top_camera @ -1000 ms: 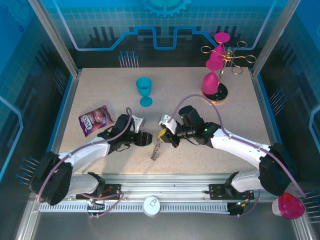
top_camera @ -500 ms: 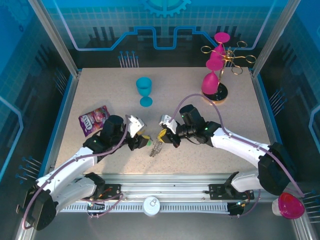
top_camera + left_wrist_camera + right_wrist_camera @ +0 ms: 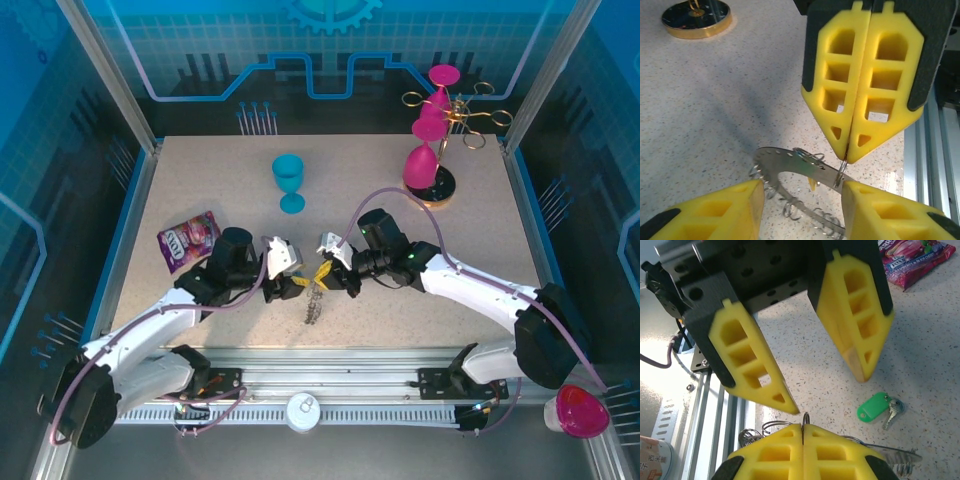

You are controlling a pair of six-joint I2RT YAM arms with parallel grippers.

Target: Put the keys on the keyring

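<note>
The keyring (image 3: 790, 161) is being pinched by the pressed-together right tool (image 3: 847, 157), presumably steadying it for threading. The left tool (image 3: 802, 190), spread, is flanking it from 9 o'clock in the top view. The keys (image 3: 874, 407) are lying on the tabletop (image 3: 715, 100), at 3 o'clock in the right wrist view.

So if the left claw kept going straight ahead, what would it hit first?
Probably the keyring, pinched in the shut right gripper and lying right ahead of the left gripper, between its parted fingers. The right gripper's yellow fingers come just behind, though depth is hard to judge.
</note>
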